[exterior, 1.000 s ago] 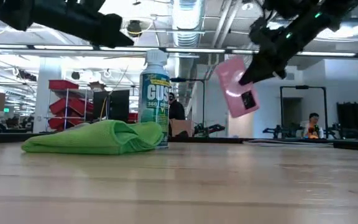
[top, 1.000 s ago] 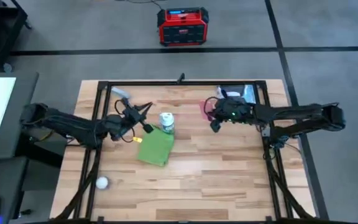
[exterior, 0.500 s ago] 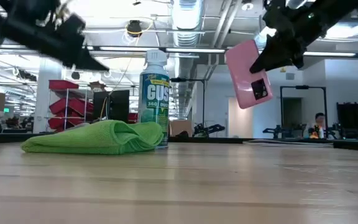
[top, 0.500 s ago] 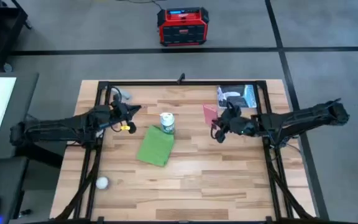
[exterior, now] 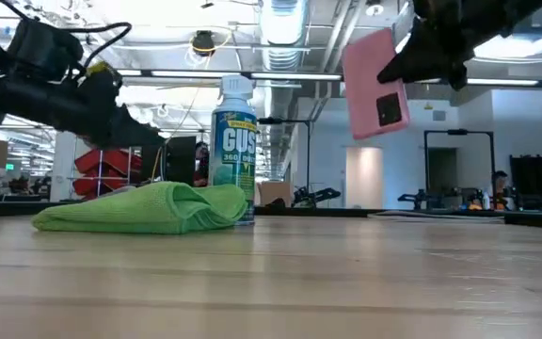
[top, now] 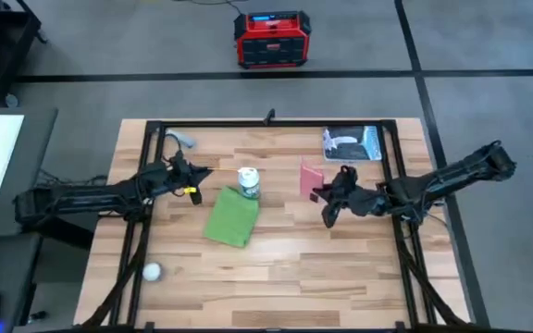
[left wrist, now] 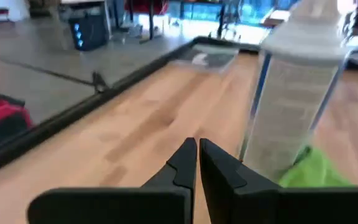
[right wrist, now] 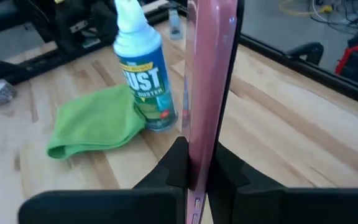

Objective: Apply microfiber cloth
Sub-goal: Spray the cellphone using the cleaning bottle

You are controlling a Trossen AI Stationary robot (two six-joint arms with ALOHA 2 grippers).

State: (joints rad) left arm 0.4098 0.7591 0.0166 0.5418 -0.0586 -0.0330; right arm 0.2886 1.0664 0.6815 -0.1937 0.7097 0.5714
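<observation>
1. Lying folded on the wooden table [top: 276, 268], the bright green soft microfiber cloth [top: 232, 218] sits unmoved against the blue-and-white dust spray can [top: 249, 182], untouched by either hand.
2. Left hand [top: 195, 174] has its fingers pressed together with nothing between them; it now hovers near the can on the left arm's side, having pulled back from the cloth it was over a second ago.
3. Right hand [top: 327, 200] keeps its grip on the flat pink phone [top: 312, 178], held edge-up above the table.
4. Phone sits higher in the low view than half a second ago.
</observation>
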